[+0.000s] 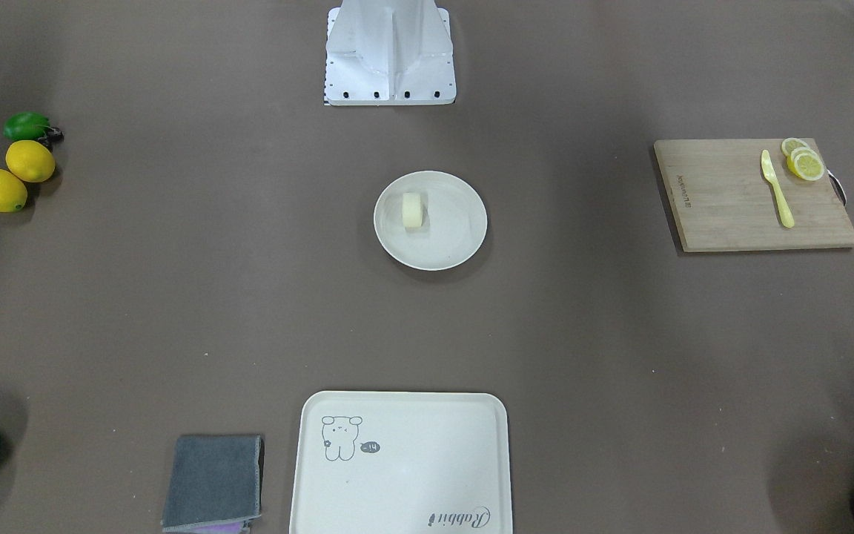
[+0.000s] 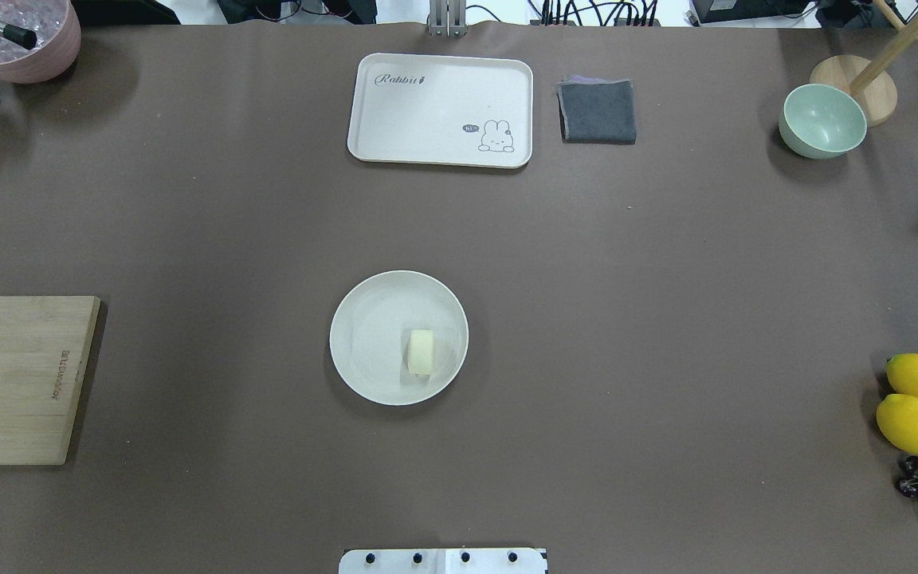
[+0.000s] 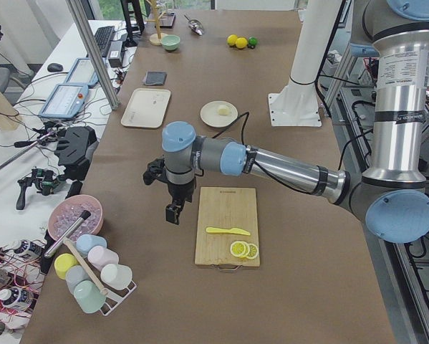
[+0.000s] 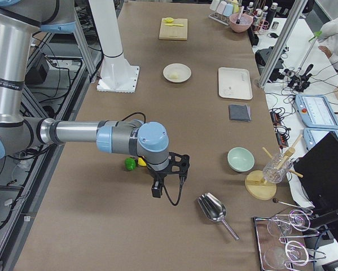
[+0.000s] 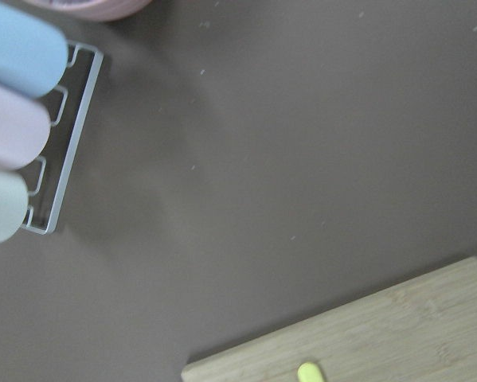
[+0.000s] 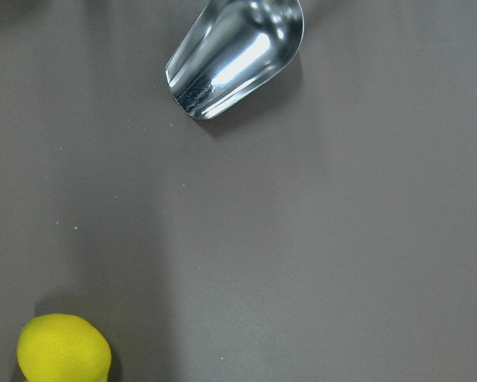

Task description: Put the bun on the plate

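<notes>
Little risk was seen: the bun [image 1: 413, 211], seemingly stood on edge inside the plate [image 1: 458, 245], could be rolled off by a jolt; how far the left gripper [image 3: 172, 212] and right gripper [image 4: 157, 191] were opened could not be told.

Dull, smooth surfaces nearly everywhere, with one bright piece of metal.

You see a matt brown table cover [image 2: 666, 319], smooth and without shine. The plate [image 2: 363, 319] and the bun [image 2: 420, 351] are both pale and matt. Just beside the left gripper [image 3: 172, 213], the cutting board [image 3: 225, 215] is bare wood with visible grain. Near the right gripper [image 4: 156, 192], the scoop [image 6: 234, 56] is polished, mirror-bright metal. Far from both, the grey cloth [image 2: 598, 112] looks soft and the tray [image 2: 427, 112] looks like smooth plastic.
</notes>
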`<action>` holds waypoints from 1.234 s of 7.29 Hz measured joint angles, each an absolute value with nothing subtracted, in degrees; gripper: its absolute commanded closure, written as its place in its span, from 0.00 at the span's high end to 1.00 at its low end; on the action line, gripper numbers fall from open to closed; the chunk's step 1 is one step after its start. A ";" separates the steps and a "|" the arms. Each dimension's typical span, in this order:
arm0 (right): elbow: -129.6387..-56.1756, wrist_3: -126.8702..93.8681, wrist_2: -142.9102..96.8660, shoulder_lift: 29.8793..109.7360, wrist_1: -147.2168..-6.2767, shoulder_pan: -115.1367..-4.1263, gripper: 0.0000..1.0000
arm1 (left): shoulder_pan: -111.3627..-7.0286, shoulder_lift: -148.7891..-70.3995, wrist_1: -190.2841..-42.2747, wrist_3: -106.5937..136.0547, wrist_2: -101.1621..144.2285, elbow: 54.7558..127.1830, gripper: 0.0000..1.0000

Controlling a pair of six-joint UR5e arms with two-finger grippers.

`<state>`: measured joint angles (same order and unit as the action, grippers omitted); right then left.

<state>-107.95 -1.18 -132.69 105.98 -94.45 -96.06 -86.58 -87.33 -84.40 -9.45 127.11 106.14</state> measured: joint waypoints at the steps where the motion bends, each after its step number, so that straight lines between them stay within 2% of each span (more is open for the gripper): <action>1: -107.31 -1.17 -132.67 105.95 -94.43 -95.75 1.00 | -88.32 -85.54 -84.63 -9.19 128.13 105.53 0.97; 5: -106.97 -1.07 -132.85 105.91 -94.39 -95.40 1.00 | -90.32 -80.47 -85.73 -5.76 131.99 105.23 0.97; 9: -107.04 -1.14 -132.89 105.91 -94.34 -95.01 1.00 | -90.43 -80.51 -86.41 -5.05 131.78 103.38 0.97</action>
<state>-107.04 -1.14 -132.89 105.91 -94.34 -95.01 -90.43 -80.51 -86.41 -5.05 131.78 103.38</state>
